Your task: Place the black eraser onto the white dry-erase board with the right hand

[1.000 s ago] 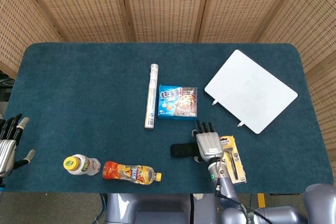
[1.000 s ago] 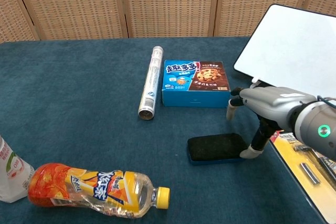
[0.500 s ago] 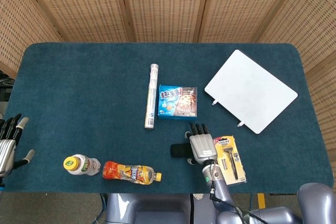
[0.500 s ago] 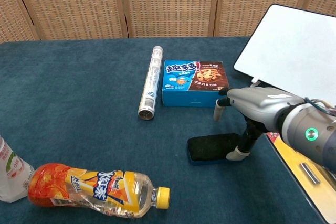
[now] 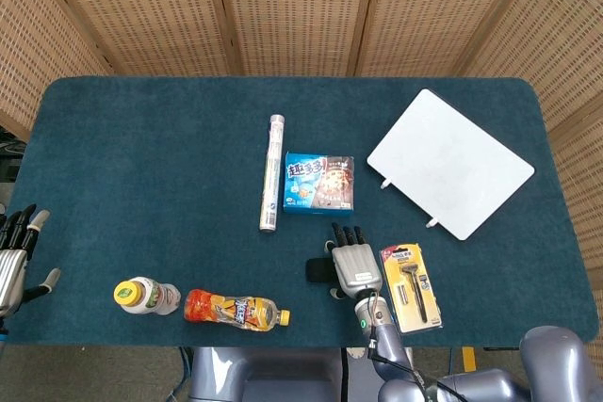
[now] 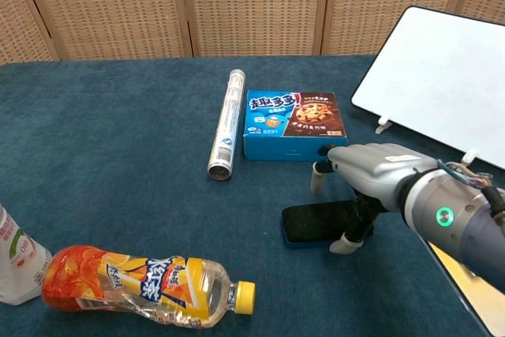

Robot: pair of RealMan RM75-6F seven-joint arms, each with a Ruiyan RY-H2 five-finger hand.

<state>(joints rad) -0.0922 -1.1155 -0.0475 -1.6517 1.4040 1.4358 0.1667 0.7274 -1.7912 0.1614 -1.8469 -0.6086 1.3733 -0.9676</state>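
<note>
Our right hand [image 6: 364,175] has slid left over the black eraser [image 6: 323,222], fingers spread, holding nothing yet, the white dry-erase board [image 6: 438,76] well apart.

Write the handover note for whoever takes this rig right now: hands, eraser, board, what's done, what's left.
Right hand: open, fingers spread over the eraser, not gripping it.
Left hand: open, idle at the table's left edge.
Eraser: flat on the table, in front of the cookie box.
Board: far right of the table, bare.
Done: right hand is positioned above the eraser.
Left: grip the eraser, lift, carry it right and away to the board, set it down, release.
</note>
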